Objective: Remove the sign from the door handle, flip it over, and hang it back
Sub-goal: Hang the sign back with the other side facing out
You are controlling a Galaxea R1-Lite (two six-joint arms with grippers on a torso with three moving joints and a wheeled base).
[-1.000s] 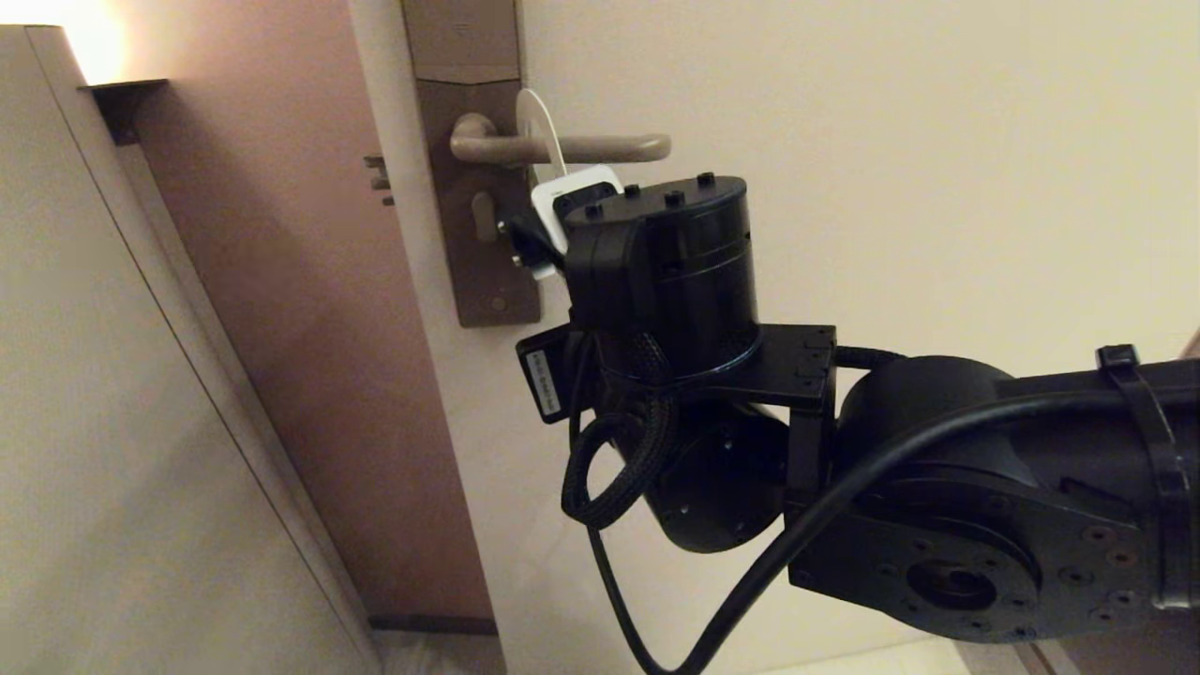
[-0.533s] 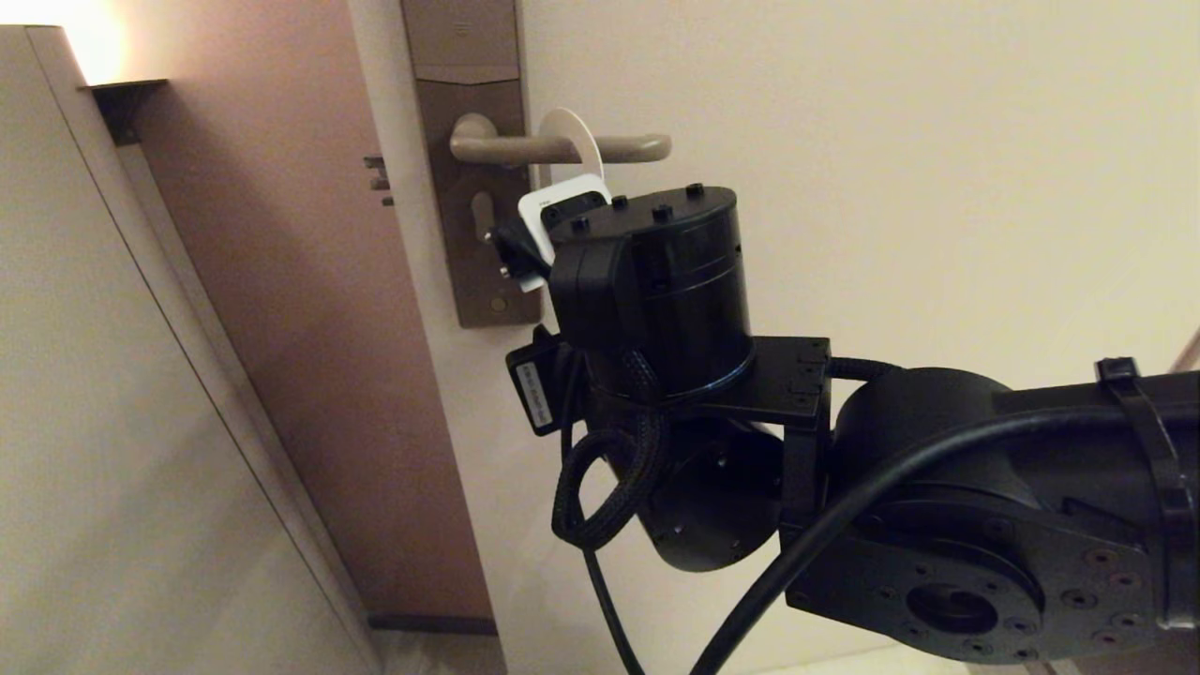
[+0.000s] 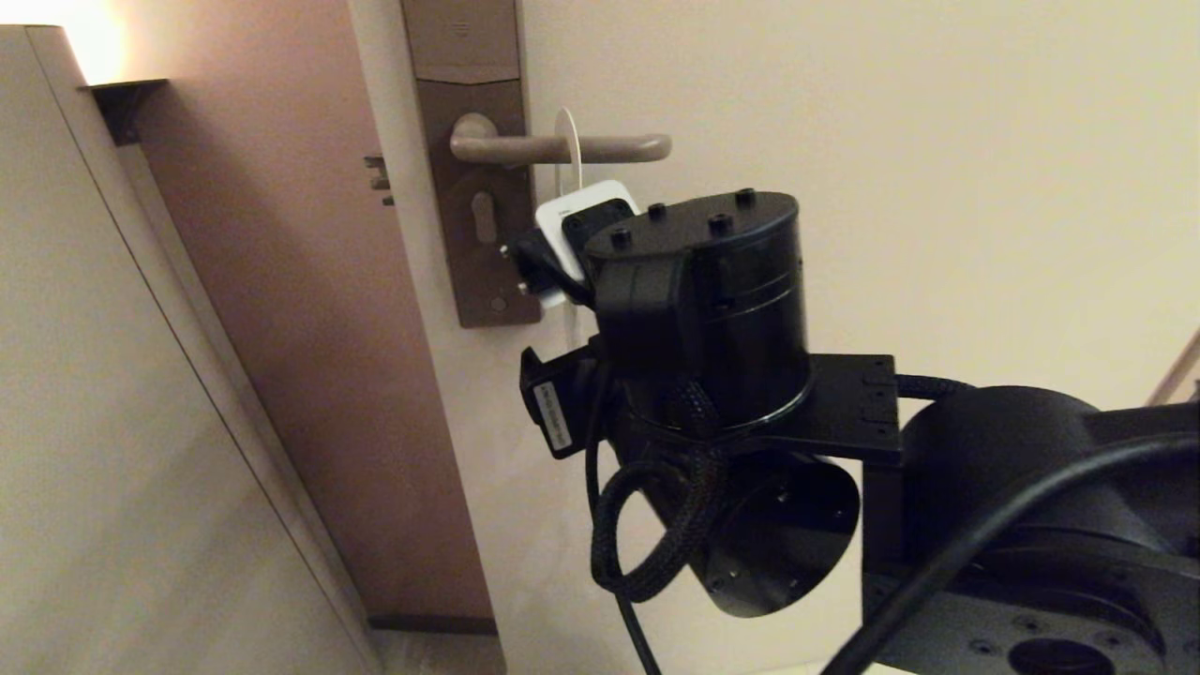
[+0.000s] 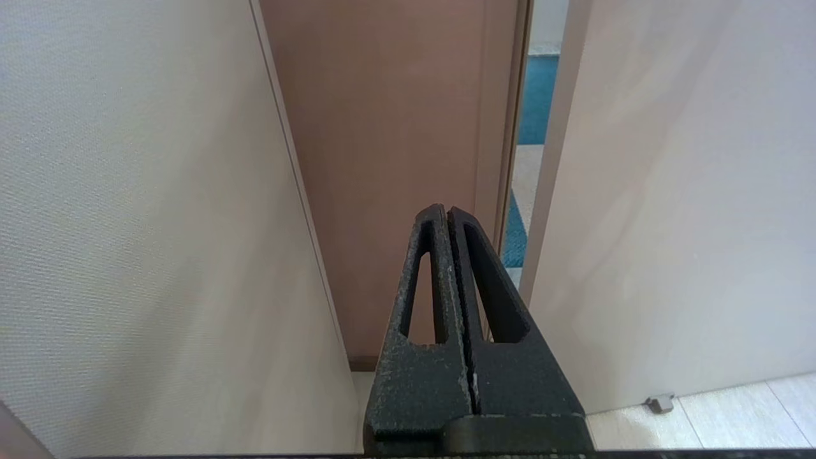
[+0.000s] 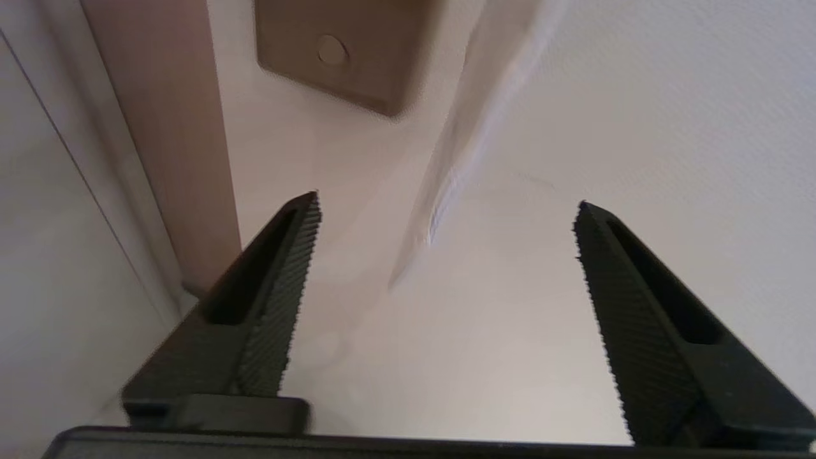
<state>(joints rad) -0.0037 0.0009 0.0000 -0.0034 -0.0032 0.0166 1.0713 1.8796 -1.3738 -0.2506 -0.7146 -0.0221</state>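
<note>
The sign (image 3: 569,122) hangs on the door handle (image 3: 609,147), edge-on to the head view, with its lower part hidden behind my right wrist (image 3: 698,300). The handle sits on the brown lock plate (image 3: 473,103). In the right wrist view my right gripper (image 5: 446,204) is open wide and empty. The sign (image 5: 468,121) shows there as a blurred pale strip ahead of the fingertips, touching neither finger. My left gripper (image 4: 448,213) is shut and empty, low down facing the door gap, and out of the head view.
The pale door (image 3: 891,169) fills the right. The door's brown edge (image 3: 281,234) and a beige wall panel (image 3: 84,375) stand to the left. The lock plate's lower end (image 5: 344,51) is just above the right fingers. Tiled floor (image 4: 701,414) lies below.
The sign has swung from showing its white face to hanging edge-on. My right wrist shifted left, then back to the right and nearer the head camera.
</note>
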